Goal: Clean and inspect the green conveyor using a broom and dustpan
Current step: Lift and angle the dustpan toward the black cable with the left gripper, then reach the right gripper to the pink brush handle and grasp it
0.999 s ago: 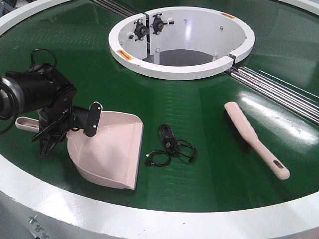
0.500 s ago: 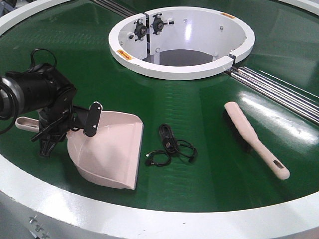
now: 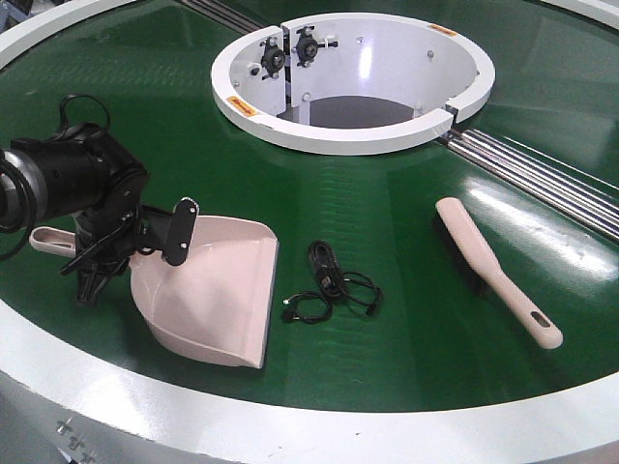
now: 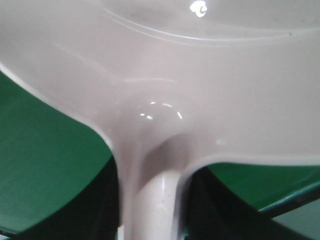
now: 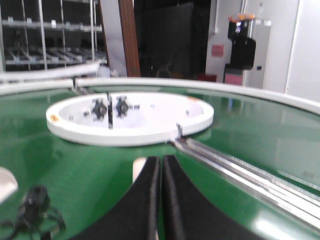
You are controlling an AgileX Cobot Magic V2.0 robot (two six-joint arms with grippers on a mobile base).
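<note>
Beside the dustpan [image 3: 208, 295], the black cable [image 3: 332, 287] may snag its lip; cannot tell if left fingers [image 3: 90, 286] clamp; right fingers [image 5: 147, 200] pressed together.

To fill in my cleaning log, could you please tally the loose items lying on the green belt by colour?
Pale pink: 2, the dustpan and the broom
Black: 1, the tangled cable
Total: 3
</note>
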